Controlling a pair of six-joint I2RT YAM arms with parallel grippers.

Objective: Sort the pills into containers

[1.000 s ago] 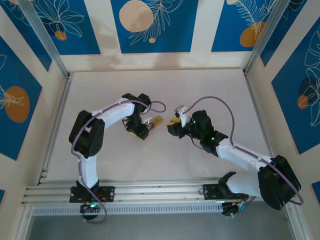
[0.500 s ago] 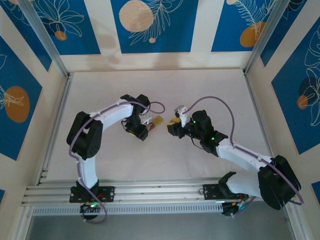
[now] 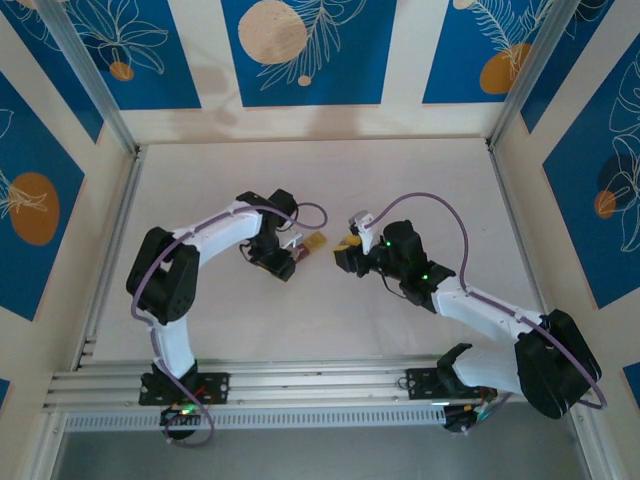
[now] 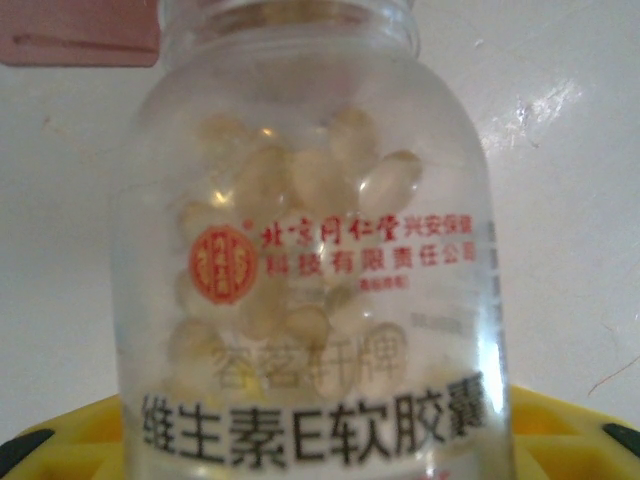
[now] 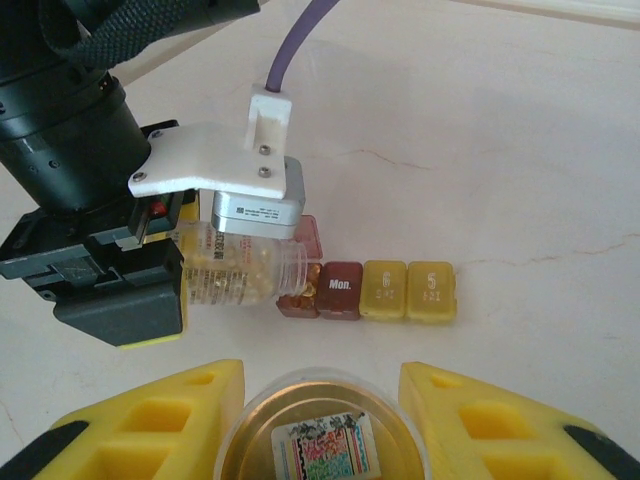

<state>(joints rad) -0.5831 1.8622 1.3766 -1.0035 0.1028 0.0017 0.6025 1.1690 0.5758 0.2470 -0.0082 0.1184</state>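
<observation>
The left gripper (image 3: 292,248) clamps a clear pill bottle (image 4: 310,260) tipped sideways, its mouth at the open dark red end of the containers (image 5: 385,290) mid-table (image 5: 520,150), while the right gripper (image 5: 320,420) pinches the gold cap (image 5: 322,435) just to the right.

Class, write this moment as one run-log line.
left tool: shut on clear capsule-filled bottle, tipped | bottle mouth: at open dark red square compartment | right tool: shut on round gold cap

Your top camera looks down on the whole pale table (image 3: 420,170) from above its near edge. Your left wrist camera sits almost against the clear capsule-filled bottle (image 4: 310,260). Your right wrist camera views that bottle from farther right.
</observation>
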